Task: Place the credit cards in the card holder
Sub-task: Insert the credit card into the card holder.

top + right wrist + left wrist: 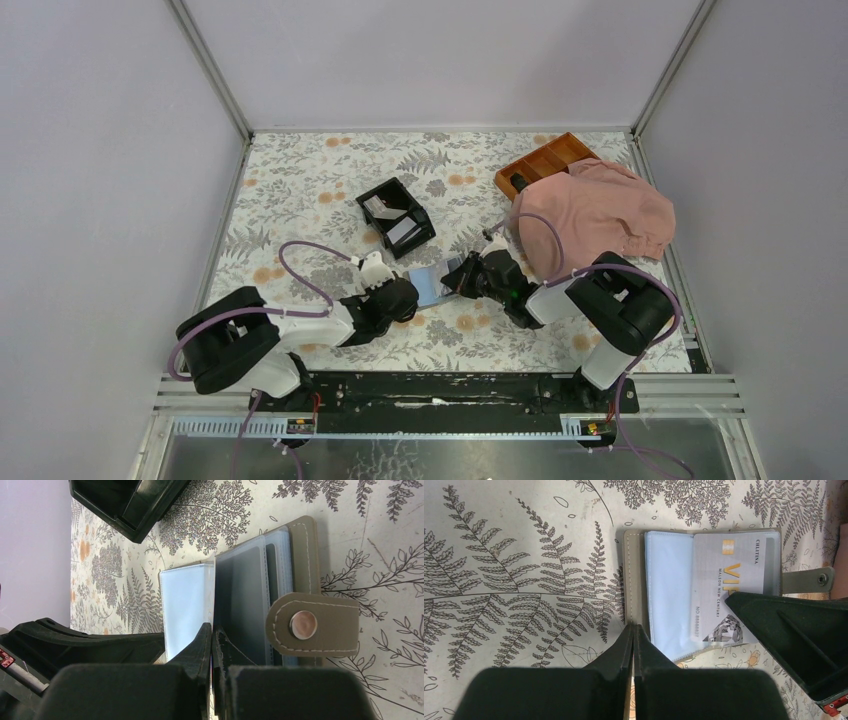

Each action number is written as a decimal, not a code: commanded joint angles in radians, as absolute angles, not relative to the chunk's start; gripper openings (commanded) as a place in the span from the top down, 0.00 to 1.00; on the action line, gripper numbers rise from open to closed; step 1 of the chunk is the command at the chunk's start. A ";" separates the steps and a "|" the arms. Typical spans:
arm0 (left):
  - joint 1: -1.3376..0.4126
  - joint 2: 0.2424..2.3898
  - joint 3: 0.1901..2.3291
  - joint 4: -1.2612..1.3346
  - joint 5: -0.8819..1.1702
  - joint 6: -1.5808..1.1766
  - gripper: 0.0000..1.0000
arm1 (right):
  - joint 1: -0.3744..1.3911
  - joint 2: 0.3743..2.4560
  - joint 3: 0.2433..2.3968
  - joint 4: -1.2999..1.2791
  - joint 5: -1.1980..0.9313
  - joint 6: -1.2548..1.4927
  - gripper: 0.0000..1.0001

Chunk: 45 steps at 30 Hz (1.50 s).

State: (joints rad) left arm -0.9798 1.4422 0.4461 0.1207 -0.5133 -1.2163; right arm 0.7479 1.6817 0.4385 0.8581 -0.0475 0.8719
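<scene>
The card holder (435, 283) lies open on the floral cloth between my two grippers. In the left wrist view its taupe cover (631, 575) and a blue-grey sleeve (669, 590) show. A pale credit card (729, 585) marked VIP sits partly inside the sleeve, its near corner sticking out. My left gripper (633, 628) is shut on the cover's near edge. My right gripper (212, 630) is shut on a thin white edge, apparently that card, between a pale panel (185, 605) and a dark panel (240, 605). More pale cards (402, 232) lie in the black box.
The black two-compartment box (397, 217) stands just behind the card holder. An orange-brown divided tray (545, 160) sits at the back right, partly under a pink cloth (595, 210). The holder's snap strap (312, 625) lies folded over its right side.
</scene>
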 commanded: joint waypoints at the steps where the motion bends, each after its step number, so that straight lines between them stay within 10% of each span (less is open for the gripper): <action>1: -0.973 1.539 0.395 -0.052 -0.432 -1.175 0.97 | 0.749 1.703 0.406 0.771 -0.077 0.858 1.00; 45: -0.973 1.579 0.412 -0.042 -0.414 -1.164 1.00 | 0.758 1.809 0.359 0.855 -0.170 0.895 1.00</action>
